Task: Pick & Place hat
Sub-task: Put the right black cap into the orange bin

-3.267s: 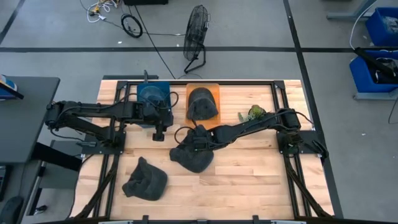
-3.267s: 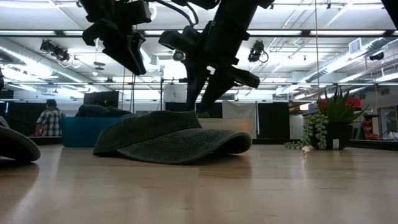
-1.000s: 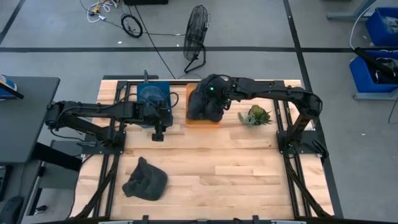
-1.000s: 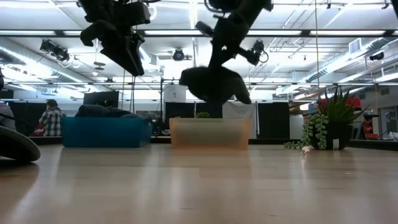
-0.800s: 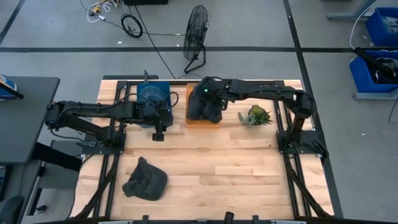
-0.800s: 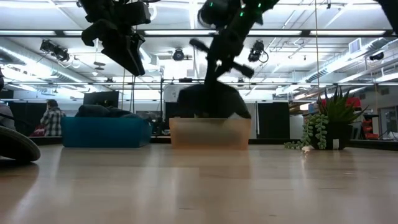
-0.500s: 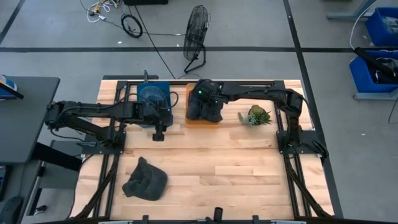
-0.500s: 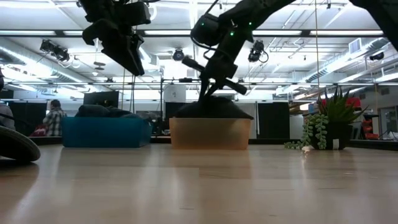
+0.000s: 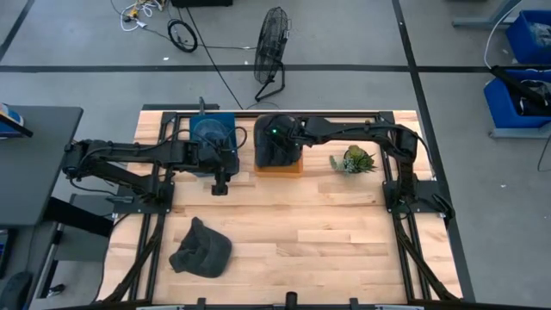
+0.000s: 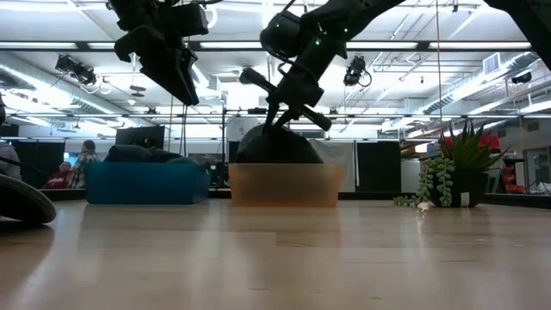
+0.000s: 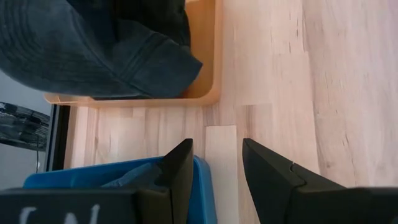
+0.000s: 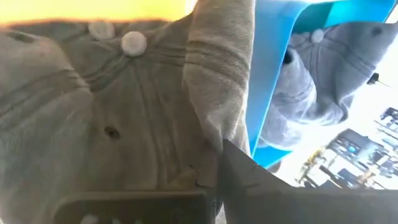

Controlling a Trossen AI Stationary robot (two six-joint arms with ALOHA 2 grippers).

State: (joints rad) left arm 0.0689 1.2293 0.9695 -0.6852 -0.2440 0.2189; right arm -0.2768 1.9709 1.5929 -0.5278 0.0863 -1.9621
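Observation:
A dark grey hat (image 9: 277, 146) lies on top of another in the orange bin (image 9: 280, 169) at the far middle of the table, and it also shows domed above the bin's rim in the low view (image 10: 277, 145). My right gripper (image 9: 274, 133) is low over it, shut on its cloth (image 12: 211, 124). My left gripper (image 9: 219, 184) hangs open and empty beside the blue bin (image 9: 211, 131), which holds a grey hat. Another dark hat (image 9: 202, 250) rests on the table at the near left. My right gripper holds a raised fold of the hat's cloth (image 12: 214, 106) beside the crown's button, between its fingers, slanting down from the table's right side. Cloth hides one finger, so how many layers are held cannot be told. The hat rests in the orange bin on the hat below.
A small potted plant (image 9: 353, 160) stands to the right of the orange bin. A black frame rail runs along the table's far edge behind the bins. Bare wood lies across the table's middle and near right.
My right gripper has gone up and toward the table's far edge with the hat, which has settled into the orange bin. The orange bin has slid a little toward the left edge.

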